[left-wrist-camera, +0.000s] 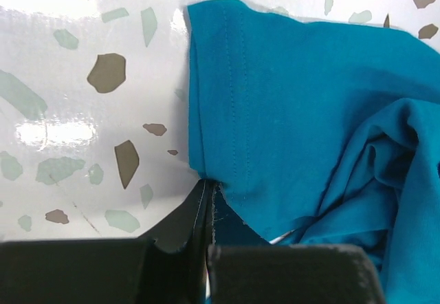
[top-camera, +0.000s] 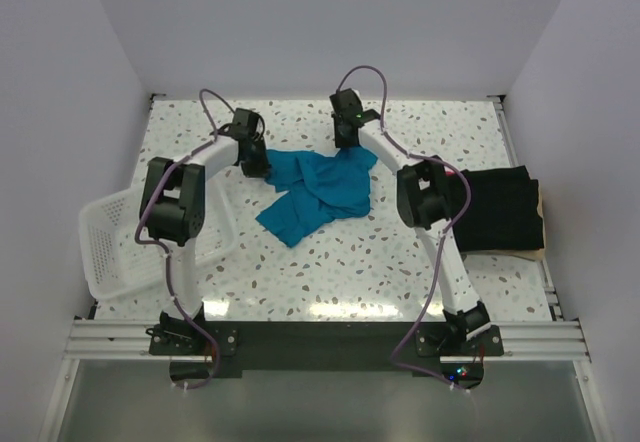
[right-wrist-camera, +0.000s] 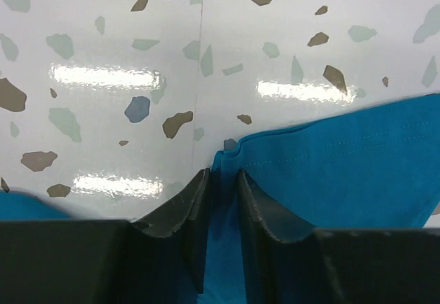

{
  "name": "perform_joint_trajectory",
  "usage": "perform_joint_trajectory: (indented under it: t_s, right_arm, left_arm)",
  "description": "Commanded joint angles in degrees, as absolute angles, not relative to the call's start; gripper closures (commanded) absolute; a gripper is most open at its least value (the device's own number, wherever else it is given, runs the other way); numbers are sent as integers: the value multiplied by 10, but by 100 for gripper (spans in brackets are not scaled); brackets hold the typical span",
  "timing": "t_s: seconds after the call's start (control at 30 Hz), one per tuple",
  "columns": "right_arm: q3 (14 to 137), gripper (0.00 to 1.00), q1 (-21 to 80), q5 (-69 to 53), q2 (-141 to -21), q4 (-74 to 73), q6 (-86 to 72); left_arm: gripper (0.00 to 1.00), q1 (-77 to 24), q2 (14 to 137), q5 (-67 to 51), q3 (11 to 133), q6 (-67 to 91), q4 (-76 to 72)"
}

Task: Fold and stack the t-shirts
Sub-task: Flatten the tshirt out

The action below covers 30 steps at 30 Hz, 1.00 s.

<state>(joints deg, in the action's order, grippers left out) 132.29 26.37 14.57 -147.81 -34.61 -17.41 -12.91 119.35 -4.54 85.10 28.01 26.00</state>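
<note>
1. Container: I see the white mesh basket at the left edge of the terrazzo table, partly under the left arm's elbow. Neither shirt lies in it.
2. The teal t-shirt lies crumpled on the table centre, between both wrists.
3. The black t-shirt lies folded flat at the right edge, well apart from the teal one.
4. The left gripper has its jaws pressed together, pinching the stitched hem corner of the teal t-shirt against the table.
5. The right gripper has its jaws narrowly apart with a fold of the teal hem between them. I cannot tell whether they clamp it.
</note>
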Motion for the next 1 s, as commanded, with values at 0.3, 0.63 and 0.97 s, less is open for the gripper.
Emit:
perform_joint_trajectory:
  t_s: [0.3, 0.63, 0.97]
  right_arm:
    - [1322, 100, 172, 155, -1378, -389, -210]
    - [1303, 100, 76, 171, -1141, -378, -204]
    - [1220, 100, 75, 228, -921, -276, -157]
  left_arm:
    - [100, -58, 1135, -28, 979, 288, 308]
    - [100, 14, 1050, 55, 1102, 279, 340]
    - [100, 32, 912, 103, 1141, 273, 336]
